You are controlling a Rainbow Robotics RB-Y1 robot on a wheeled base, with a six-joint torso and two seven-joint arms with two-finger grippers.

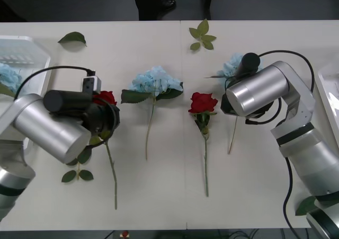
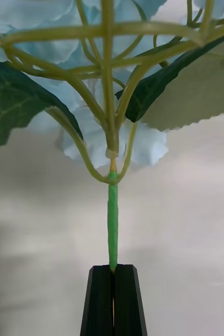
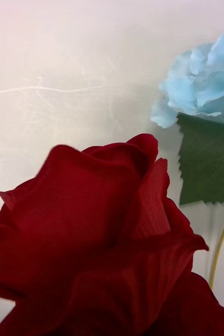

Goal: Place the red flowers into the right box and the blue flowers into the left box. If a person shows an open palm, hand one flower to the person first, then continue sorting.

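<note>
You have open table (image 1: 159, 191) along the near edge between both arms. Farther in, a blue flower (image 1: 155, 82) and a red rose (image 1: 203, 102) block the middle lane.

**Roses and hydrangeas across the white counter**

A pale-blue fluffy hydrangea (image 1: 154, 81) lies at the middle, stem toward the robot. Just right of it lies a small red rose on a thin green stem (image 1: 202, 102). Another red rose (image 1: 106, 97) is held up by the left pincer, partly hidden. A third blue hydrangea head (image 1: 7, 76) rests in the shallow white left tray (image 1: 32, 45). The right-hand hydrangea (image 2: 112, 131) has its green stem clamped by the right pincer (image 2: 113, 270).
</note>
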